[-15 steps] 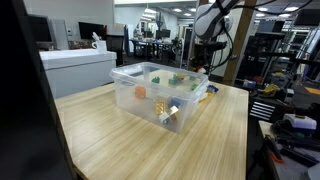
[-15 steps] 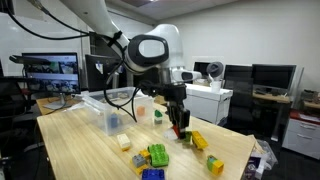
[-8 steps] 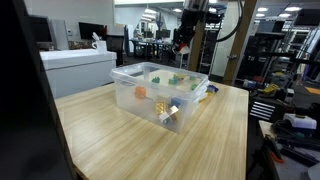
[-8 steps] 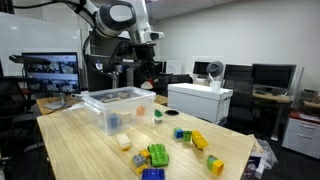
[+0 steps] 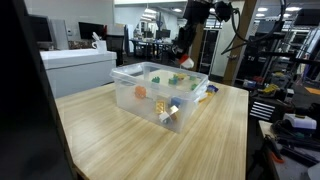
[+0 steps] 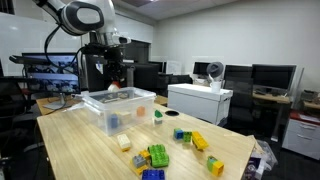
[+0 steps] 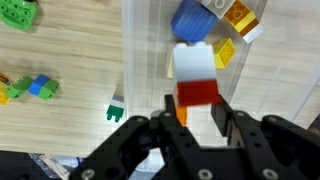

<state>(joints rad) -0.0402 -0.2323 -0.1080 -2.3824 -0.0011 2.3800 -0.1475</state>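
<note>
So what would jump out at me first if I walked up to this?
Probably the big white robot arm reaching over a clear plastic bin on the wooden table. In the wrist view its gripper has a red and white block right at its fingertips, above the bin. After that, the bright loose blocks scattered on the tabletop beside the bin.

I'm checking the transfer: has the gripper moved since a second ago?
Yes. In an exterior view the gripper was down low, to the right of the clear bin; it has since risen and moved left, and is now above the bin.
</note>
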